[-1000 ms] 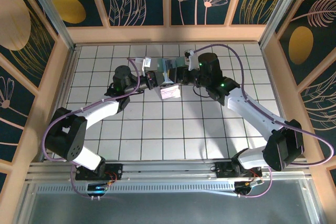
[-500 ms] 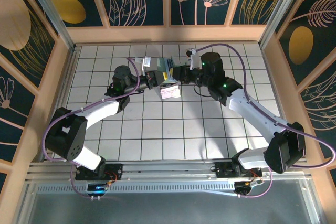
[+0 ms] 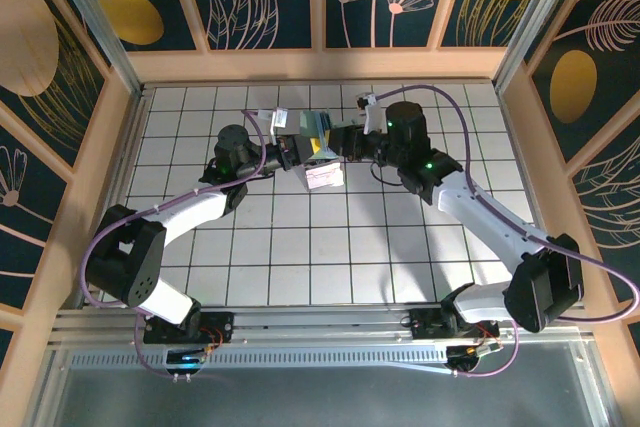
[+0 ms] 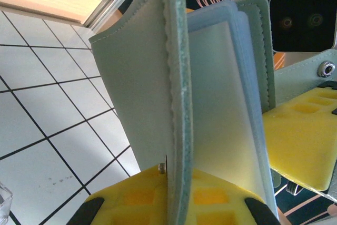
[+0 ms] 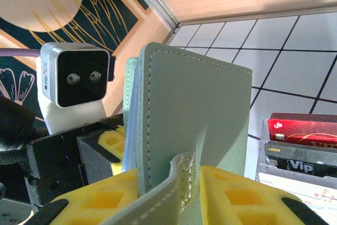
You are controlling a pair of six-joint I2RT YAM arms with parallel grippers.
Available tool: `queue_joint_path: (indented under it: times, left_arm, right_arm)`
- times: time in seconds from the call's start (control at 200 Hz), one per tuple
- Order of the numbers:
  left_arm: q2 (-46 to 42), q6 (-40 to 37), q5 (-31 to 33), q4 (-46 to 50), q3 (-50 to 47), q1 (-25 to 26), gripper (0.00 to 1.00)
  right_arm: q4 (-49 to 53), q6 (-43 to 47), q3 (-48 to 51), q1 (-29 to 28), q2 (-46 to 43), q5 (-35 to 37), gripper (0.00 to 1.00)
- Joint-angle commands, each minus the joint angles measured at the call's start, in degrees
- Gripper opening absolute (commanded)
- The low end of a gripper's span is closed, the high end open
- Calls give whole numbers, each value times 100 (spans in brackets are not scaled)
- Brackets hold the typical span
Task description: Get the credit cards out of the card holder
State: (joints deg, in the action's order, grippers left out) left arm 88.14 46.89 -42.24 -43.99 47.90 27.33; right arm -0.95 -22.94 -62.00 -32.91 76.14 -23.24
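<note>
Pale grey-green, the card holder (image 3: 317, 128) hangs half-open in the air above the white-tiled worktop (image 3: 300, 237), just beyond the small white box (image 3: 324, 177), whose tiers hold credit cards (image 5: 303, 130), one red, one dark and lettered Vip. Left jaws are clamped on one cover; right jaws straddle the other cover and its snap strap (image 5: 168, 191), though whether they pinch it cannot be told. Covers and yellow pads (image 4: 210, 198) hide what the inner sleeves hold, and two pale things (image 3: 272, 117) left of and beyond the box are too small to name.
</note>
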Motion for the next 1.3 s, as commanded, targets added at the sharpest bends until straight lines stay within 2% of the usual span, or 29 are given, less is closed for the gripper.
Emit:
queue_joint_path:
  times: [0.0,0.24,0.626,0.866,1.106,1.296]
  left_arm:
    - [-86,122,-319,-776,19,35,0]
    - [-100,265,-405,-1033,44,35,0]
    - [-121,415,-412,-1216,18,36,0]
    - [-165,426,-418,-1261,9,35,0]
    - [-148,470,-423,-1323,9,35,0]
    - [-112,493,-397,-1379,9,36,0]
  right_arm:
    - [-340,-65,205,73,-232,-218,32]
    - [-753,-197,479,119,-458,-513,32]
    - [-943,-239,565,119,-534,-617,41]
    - [-687,-187,586,124,-624,-186,33]
    - [-748,-185,620,118,-661,-186,26]
    - [-1021,-257,590,119,-620,-637,39]
